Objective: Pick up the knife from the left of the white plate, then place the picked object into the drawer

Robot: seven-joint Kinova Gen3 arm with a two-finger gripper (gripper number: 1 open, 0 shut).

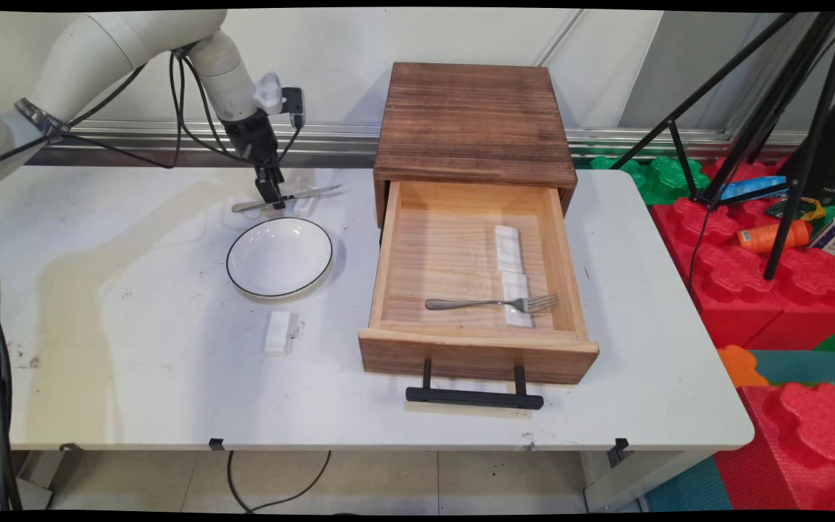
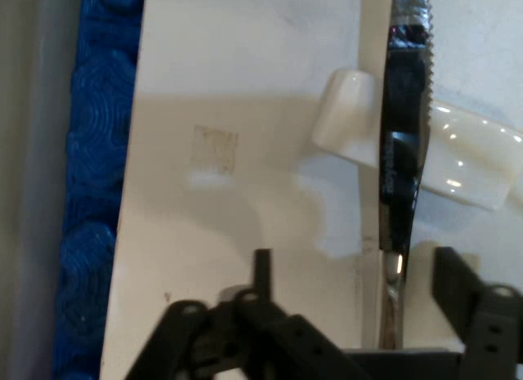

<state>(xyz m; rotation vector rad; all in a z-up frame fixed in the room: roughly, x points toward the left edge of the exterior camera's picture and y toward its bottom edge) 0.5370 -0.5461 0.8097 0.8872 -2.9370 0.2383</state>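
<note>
Arm reaches in from upper left; gripper (image 1: 270, 194) points down at the far left part of the white desk (image 1: 135, 326), just beyond the plate. A table knife (image 1: 287, 199) lies there with its serrated blade across a small white rest (image 1: 306, 202), handle toward the left. In the hand view the jaws stand open on either side of the knife (image 2: 400, 176) — one finger (image 2: 261, 270) well to the left, the other close on the right; the knife runs up between them and crosses the white rest (image 2: 458, 163). Whether either finger touches the knife I cannot tell; nothing is clamped.

White round plate (image 1: 280, 257) with a dark rim sits just nearer than the knife. Nearer still, a second small white rest (image 1: 277, 333), lying alone on the desk.

Right of the plate: wooden box (image 1: 472, 119) with its drawer (image 1: 477, 353) pulled out, black handle (image 1: 474, 396) toward the near edge. Inside the drawer — two white rests (image 1: 508, 248) end to end, and a fork (image 1: 491, 303) with its tines over the nearer one, handle pointing left.

Off the desk to the right: red and green foam blocks (image 1: 773, 290), black tripod legs (image 1: 794, 145)
</note>
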